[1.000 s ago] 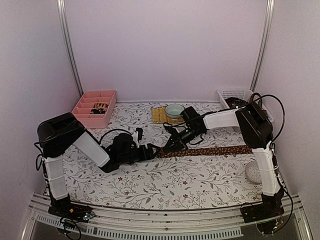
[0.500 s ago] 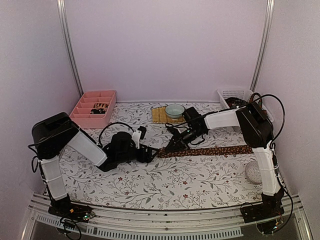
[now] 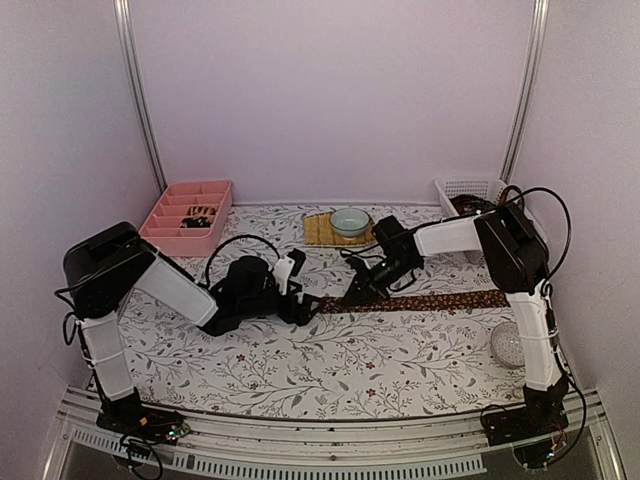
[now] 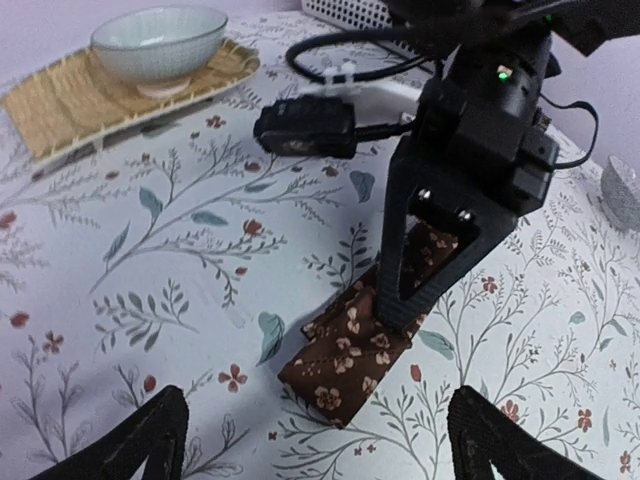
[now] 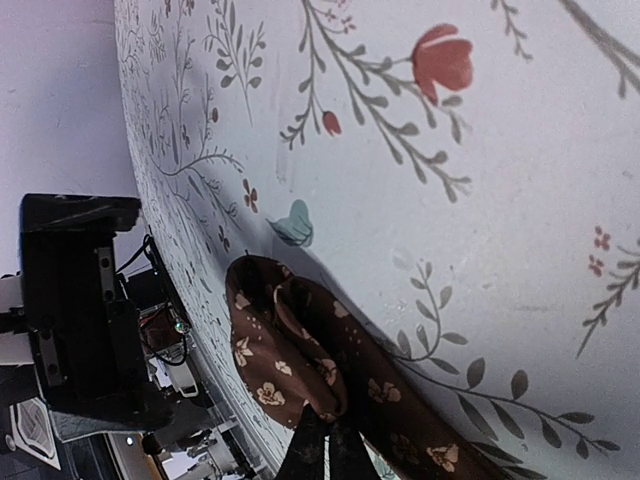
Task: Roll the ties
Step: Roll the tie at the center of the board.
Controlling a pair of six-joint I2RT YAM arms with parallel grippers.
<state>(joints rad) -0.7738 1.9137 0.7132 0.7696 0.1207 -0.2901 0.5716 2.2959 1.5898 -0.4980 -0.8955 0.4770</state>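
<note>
A dark brown tie (image 3: 430,300) with small light flowers lies stretched across the table toward the right edge. Its left end (image 4: 345,365) is folded over on itself. My right gripper (image 3: 362,293) is shut on that folded end, its fingertips (image 5: 325,450) pinching the fabric (image 5: 285,350) just behind the fold. My left gripper (image 4: 315,450) faces the tie end from the left, open wide. Its two fingertips (image 4: 135,440) stand either side of the end and touch nothing. Several small rolled ties sit in the pink tray.
The pink compartment tray (image 3: 175,232) stands at the back left. A pale bowl (image 3: 348,221) rests on a yellowish woven mat (image 3: 320,232) at the back centre. A white basket (image 3: 468,190) holding dark fabric is at the back right, and a clear textured bowl lies at the near right.
The left gripper has opened wider and turned at the wrist beside the tie end. The right gripper has shifted slightly right, still pinching the tie.
</note>
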